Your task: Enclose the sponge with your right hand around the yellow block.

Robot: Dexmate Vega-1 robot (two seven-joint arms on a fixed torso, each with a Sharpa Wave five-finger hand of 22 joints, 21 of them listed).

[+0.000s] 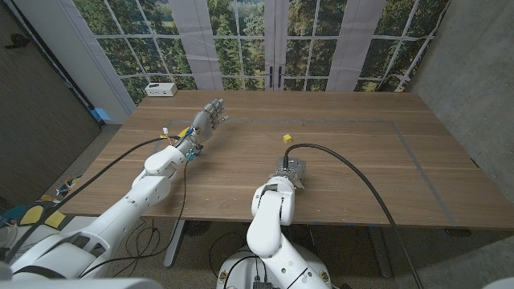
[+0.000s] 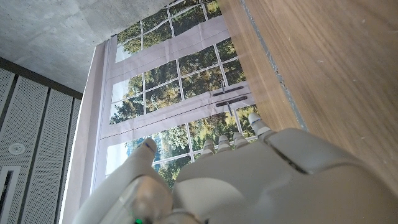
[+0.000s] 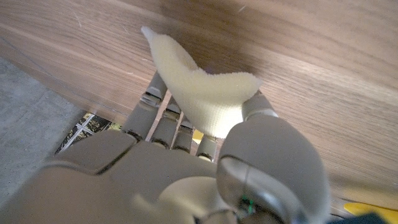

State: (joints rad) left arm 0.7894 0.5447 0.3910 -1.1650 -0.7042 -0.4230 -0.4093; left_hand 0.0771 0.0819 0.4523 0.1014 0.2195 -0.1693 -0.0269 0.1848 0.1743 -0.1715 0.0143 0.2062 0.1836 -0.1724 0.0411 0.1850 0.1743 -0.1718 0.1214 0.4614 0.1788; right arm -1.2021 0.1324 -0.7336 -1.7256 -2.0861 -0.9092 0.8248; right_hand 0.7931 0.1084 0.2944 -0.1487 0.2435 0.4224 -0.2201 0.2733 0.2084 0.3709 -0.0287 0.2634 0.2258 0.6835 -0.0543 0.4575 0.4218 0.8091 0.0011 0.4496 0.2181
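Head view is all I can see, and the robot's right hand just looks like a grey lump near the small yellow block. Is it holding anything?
Observer: Yes. The right wrist view shows the right hand gripping a pale yellow foam sponge between thumb and fingers.
Operator: Is it lying flat in there?
Observer: No. The sponge is bent into a curve, and one pointed end pokes out past the fingers over the wooden table.
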